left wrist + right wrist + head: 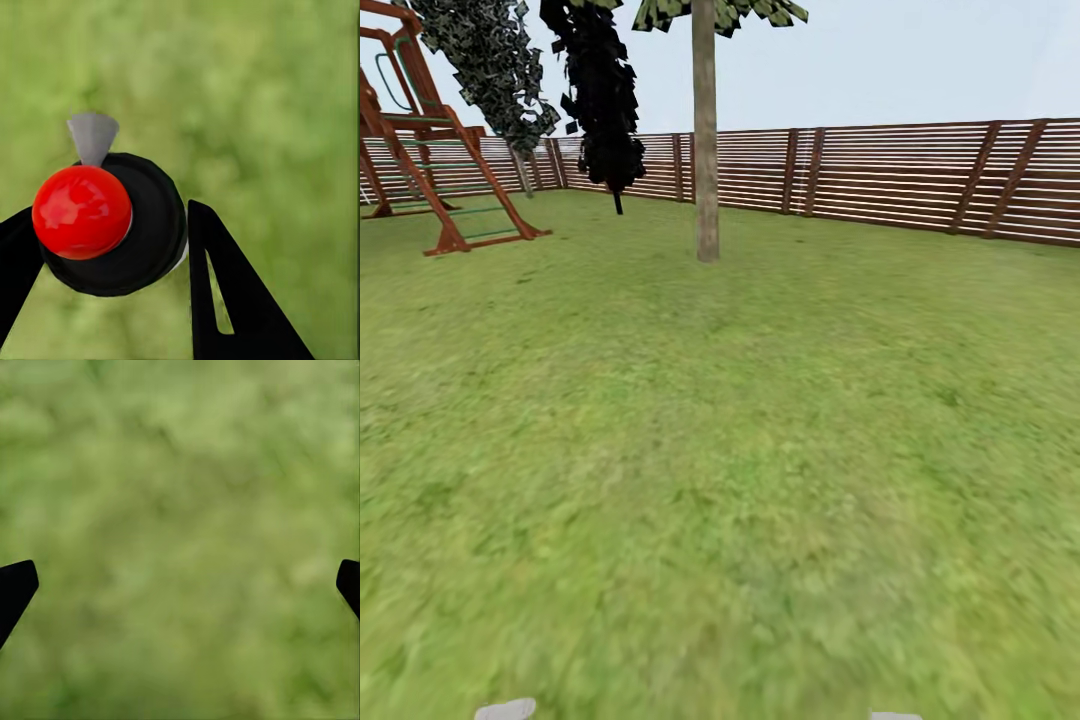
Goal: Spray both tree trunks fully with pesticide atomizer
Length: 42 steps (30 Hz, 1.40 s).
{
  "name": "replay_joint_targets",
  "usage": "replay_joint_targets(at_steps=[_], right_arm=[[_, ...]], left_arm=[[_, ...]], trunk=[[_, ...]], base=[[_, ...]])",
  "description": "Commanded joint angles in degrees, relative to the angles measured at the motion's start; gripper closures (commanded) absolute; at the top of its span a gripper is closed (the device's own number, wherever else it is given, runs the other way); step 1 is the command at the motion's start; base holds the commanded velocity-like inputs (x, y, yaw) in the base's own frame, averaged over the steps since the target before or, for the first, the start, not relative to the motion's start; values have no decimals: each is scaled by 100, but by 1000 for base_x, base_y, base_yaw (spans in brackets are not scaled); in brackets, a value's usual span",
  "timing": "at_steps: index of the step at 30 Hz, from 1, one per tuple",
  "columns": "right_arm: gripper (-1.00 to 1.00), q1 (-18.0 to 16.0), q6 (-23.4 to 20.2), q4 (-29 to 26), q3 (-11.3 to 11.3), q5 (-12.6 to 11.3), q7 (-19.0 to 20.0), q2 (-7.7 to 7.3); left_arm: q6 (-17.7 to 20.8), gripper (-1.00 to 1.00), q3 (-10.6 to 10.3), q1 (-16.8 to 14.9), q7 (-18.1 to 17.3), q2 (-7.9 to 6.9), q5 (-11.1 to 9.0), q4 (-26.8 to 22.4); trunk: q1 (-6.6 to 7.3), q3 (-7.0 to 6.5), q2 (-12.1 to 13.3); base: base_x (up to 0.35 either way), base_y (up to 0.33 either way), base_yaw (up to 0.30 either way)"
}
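In the left wrist view the pesticide atomizer (pixel 146 225) sits between two black fingers, seen from above: a round black body, a glossy red ball top and a small grey nozzle. My left gripper (pixel 112 236) is shut on it, held over blurred green grass. My right gripper (pixel 180 585) is open over bare grass, with just its two black fingertips (pixel 15 585) at the picture's sides. In the head view a tree with a tall pale grey-beige trunk (pixel 706 170) stands ahead on the lawn, well out of reach. No white specks show on it.
A brown slat fence (pixel 900 175) closes the lawn at the back. A red-brown wooden play frame (pixel 430 150) stands at far left. Beside it are a leaning leafy tree (pixel 495 70) and a dark, almost black tree (pixel 605 100). Open grass (pixel 720 480) lies between me and the trunk.
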State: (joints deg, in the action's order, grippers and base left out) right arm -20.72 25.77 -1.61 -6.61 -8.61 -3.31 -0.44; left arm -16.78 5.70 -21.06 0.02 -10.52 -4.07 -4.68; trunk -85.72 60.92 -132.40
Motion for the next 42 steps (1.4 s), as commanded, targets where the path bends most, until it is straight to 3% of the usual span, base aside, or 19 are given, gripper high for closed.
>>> replay_joint_targets(at_steps=[1,42], right_arm=[[-100,-3,15,3,-51,-53,-11,0],[-100,-3,15,3,-51,-53,-11,0]], left_arm=[[-18,100,10,-3,-10,1,-42,6],[-18,100,10,-3,-10,-3,-42,2]], trunk=[[-3,5,-2],[-3,5,-2]], base=[[337,0,0],[337,0,0]])
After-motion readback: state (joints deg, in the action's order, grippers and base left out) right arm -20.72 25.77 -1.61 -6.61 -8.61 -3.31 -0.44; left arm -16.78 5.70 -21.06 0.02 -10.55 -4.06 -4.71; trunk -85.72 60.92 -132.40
